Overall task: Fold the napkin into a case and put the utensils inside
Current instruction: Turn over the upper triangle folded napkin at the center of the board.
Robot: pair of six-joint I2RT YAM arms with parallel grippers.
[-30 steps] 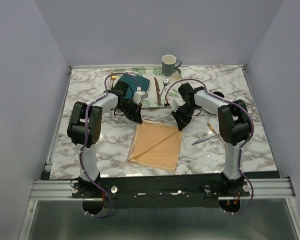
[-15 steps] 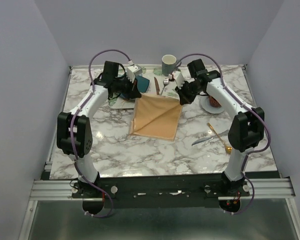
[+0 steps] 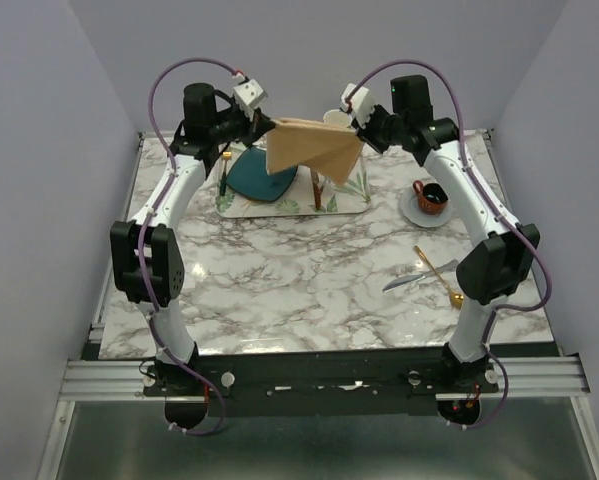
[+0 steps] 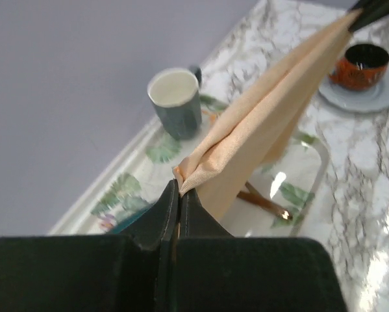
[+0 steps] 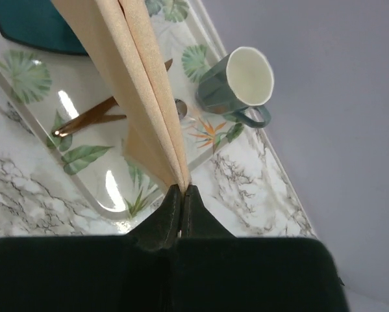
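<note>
- Top view: one napkin (image 3: 314, 150), light, limp cloth, hangs doubled in the air between left gripper (image 3: 267, 125) and right gripper (image 3: 356, 120). One spoon (image 3: 437, 270) and one knife (image 3: 407, 281) lie on the table, well apart from both.
- Left wrist: jaws pinch one napkin corner, and the cloth sags away from the tips.
- Right wrist: jaws pinch the opposite corner, two layers. Corners look like the best hold.

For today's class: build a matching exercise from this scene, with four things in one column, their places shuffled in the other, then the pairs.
1. napkin
2. teal plate
3. small cup
4. gold spoon

A. on the leaf-patterned tray
B. on the saucer
C. held up between left gripper and right gripper
D. on the marble table beside the knife

Pairs: 1-C, 2-A, 3-B, 4-D
</note>
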